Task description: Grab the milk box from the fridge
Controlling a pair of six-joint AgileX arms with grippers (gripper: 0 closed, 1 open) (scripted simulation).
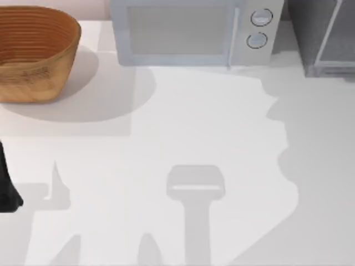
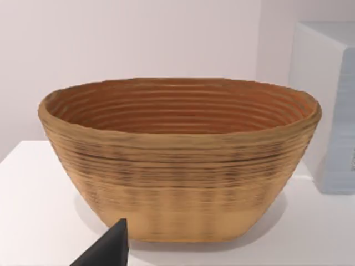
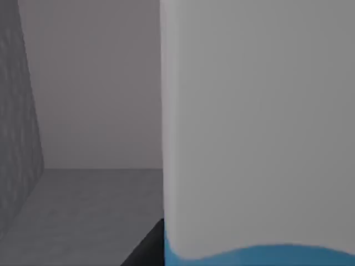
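Milk box [image 3: 255, 127] close before right gripper, inside fridge [image 3: 16, 122]; finger state cannot tell. Likely light, stiff, smooth carton: squeeze flat sides mid-height, gently. Left arm parked.

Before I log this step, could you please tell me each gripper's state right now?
Left gripper: cannot be told, parked near the basket.
Right gripper: cannot be told, close beside the milk box.
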